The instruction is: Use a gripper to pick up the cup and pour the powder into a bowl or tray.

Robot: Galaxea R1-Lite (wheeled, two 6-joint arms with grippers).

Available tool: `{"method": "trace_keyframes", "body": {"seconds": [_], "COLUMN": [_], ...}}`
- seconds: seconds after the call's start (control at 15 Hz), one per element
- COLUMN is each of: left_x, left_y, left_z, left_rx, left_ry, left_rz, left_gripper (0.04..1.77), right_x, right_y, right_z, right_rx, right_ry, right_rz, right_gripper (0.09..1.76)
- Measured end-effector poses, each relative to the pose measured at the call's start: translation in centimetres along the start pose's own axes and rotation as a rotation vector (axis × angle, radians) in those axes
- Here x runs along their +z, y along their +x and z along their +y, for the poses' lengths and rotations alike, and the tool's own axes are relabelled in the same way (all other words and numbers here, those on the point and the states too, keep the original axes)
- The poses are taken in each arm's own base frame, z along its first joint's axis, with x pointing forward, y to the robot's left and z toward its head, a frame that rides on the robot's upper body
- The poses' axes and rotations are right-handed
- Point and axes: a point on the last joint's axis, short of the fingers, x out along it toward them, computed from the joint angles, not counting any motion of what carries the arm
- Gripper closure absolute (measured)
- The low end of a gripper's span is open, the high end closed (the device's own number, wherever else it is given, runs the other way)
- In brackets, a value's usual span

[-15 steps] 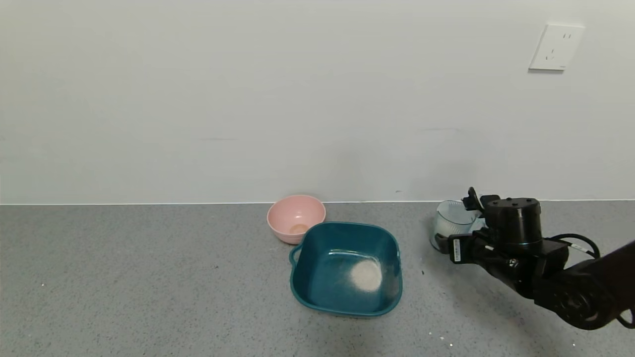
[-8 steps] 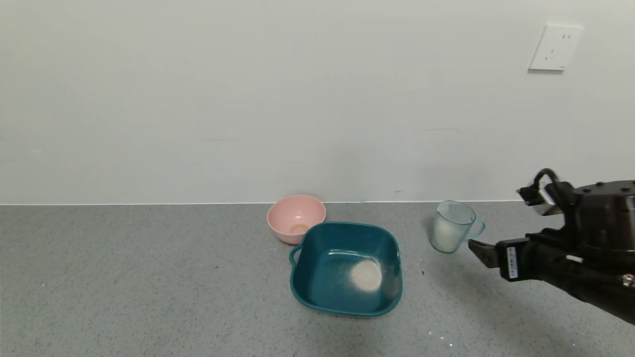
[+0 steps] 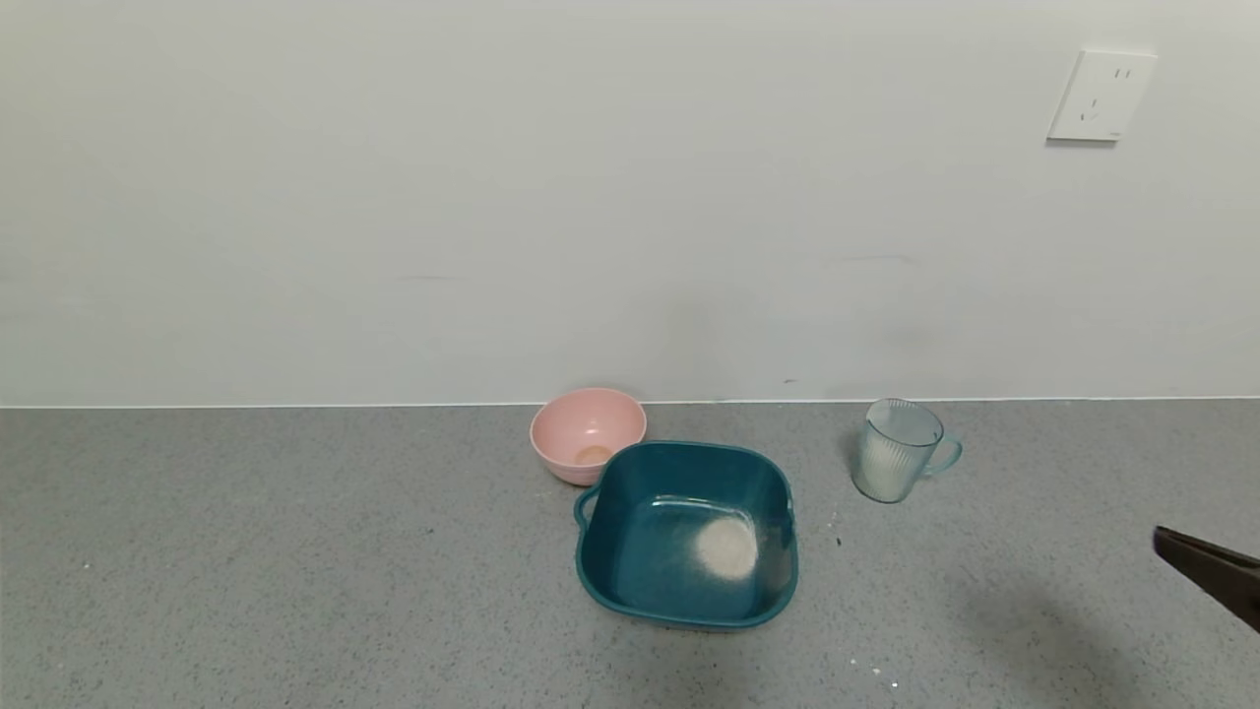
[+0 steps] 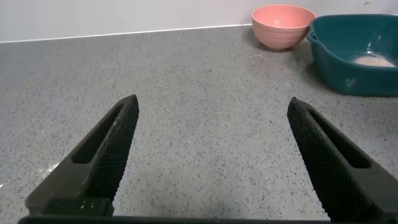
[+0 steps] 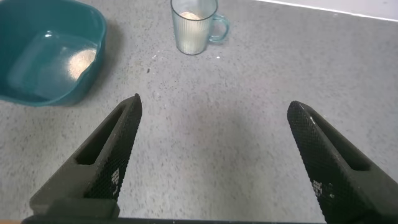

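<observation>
The pale-blue ribbed cup [image 3: 898, 451] stands upright on the grey counter, right of the dark-teal basin [image 3: 630, 581], its handle pointing right. It also shows in the right wrist view [image 5: 194, 25] with a little powder inside. A small heap of white powder [image 3: 727, 547] lies in the basin, seen too in the right wrist view [image 5: 81, 61]. My right gripper [image 5: 214, 109] is open and empty, well back from the cup; only a dark tip [image 3: 1211, 566] shows at the head view's right edge. My left gripper [image 4: 212, 106] is open and empty over bare counter, left of the basin [image 4: 336, 62].
A pink bowl [image 3: 588, 431] stands behind the basin's left corner, close to the wall; it shows in the left wrist view [image 4: 283, 25] too. A few white specks [image 3: 881, 675] lie on the counter in front of the basin. A wall socket [image 3: 1101, 95] is high on the right.
My right gripper has let go of the cup and drawn back to the right and toward me, almost out of the head view. The cup stays standing where it was set.
</observation>
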Motion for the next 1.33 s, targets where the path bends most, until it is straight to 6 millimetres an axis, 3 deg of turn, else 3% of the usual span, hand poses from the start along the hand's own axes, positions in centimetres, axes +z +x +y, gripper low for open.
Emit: {"method": "trace_keyframes", "body": {"seconds": [0.27,0.4,0.93,1.33], "left_x": [0.0,0.0,0.0,0.0], "left_y": [0.0,0.0,0.0,0.0], "left_z": [0.0,0.0,0.0,0.0], "left_rx": [0.000,0.000,0.000,0.000], "left_ry": [0.000,0.000,0.000,0.000], "left_rz": [0.000,0.000,0.000,0.000], "left_gripper": [0.09,0.09,0.09,0.09], "right_x": [-1.9,-2.6,-6.2,-9.1], "right_y": [-5.1,-6.5,-9.3,-11.2], "right_z": [-2.3,-3.0,-3.4,-2.3], "right_rx": [-0.092,-0.172,-0.391,-0.168], "right_ry": [0.034,0.055,0.085,0.062], "right_rz": [-0.071,-0.121,-0.194,-0.325], "right_gripper": [0.15,0.15,0.15,0.15]}}
